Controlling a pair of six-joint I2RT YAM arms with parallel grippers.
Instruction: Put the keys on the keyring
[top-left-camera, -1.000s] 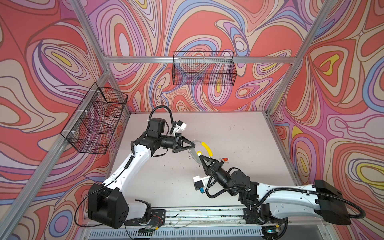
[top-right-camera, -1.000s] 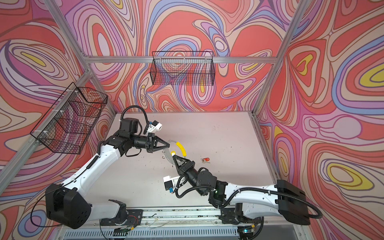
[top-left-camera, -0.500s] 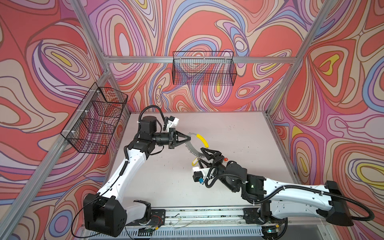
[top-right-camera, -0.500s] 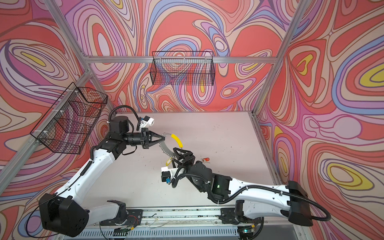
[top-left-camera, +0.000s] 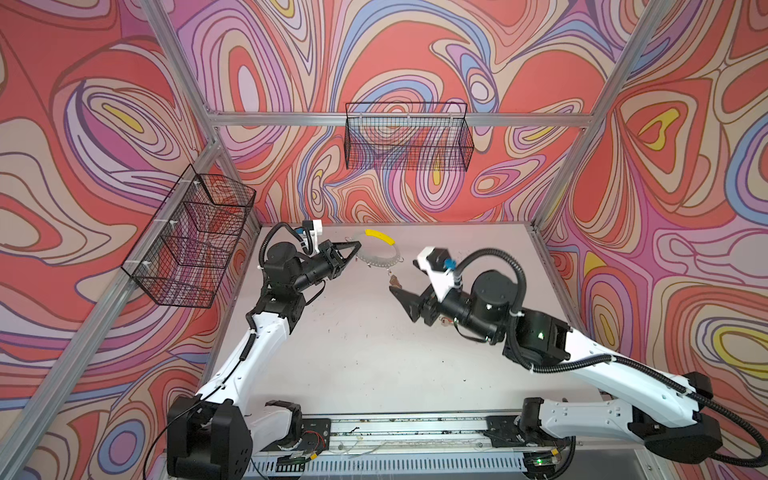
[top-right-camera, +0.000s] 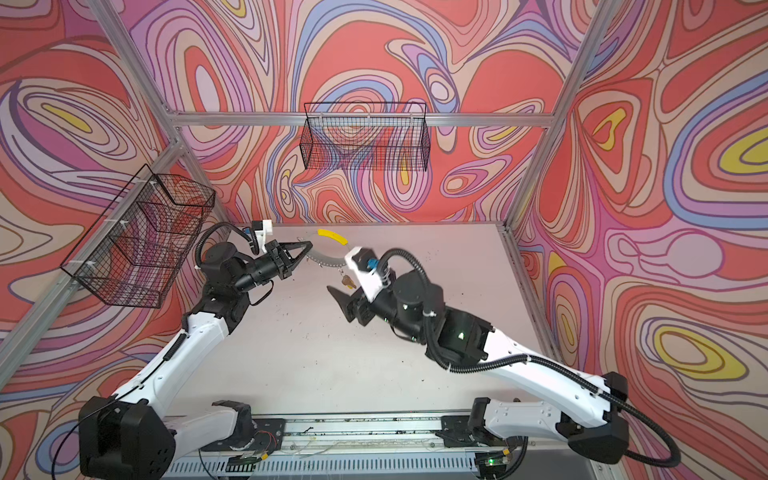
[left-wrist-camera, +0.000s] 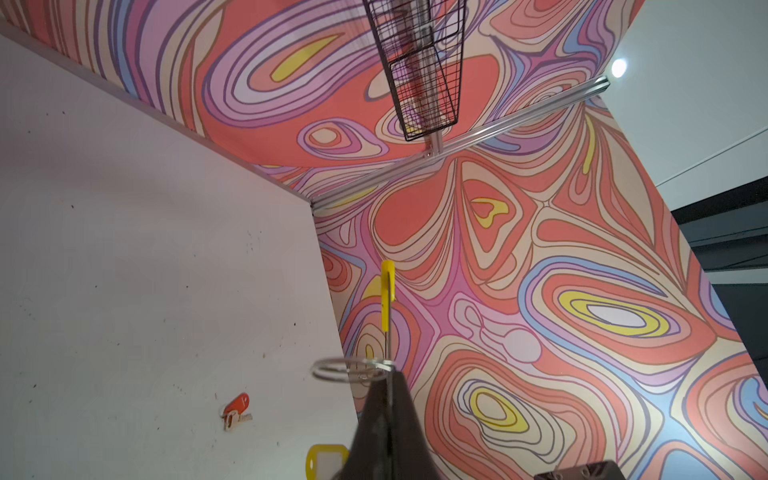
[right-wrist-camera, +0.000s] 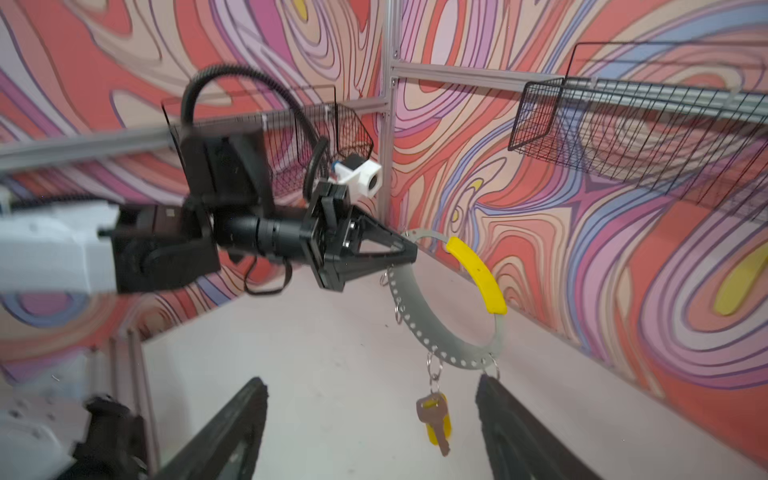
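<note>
My left gripper is shut on the rim of the keyring. It holds this flat grey ring with a yellow arc up over the back of the table. A silver key with a yellow tag hangs from a small split ring on its lower rim. My right gripper is open, just in front of that key and not touching it. The red-tagged key lies flat on the table.
A black wire basket hangs on the left wall and a second wire basket on the back wall. The pale table is fenced by patterned walls and aluminium frame posts.
My right gripper has opened, let go of the yellow-tagged key and moved up. My left gripper has carried the keyring up and toward the back, with the key now hanging from it.
</note>
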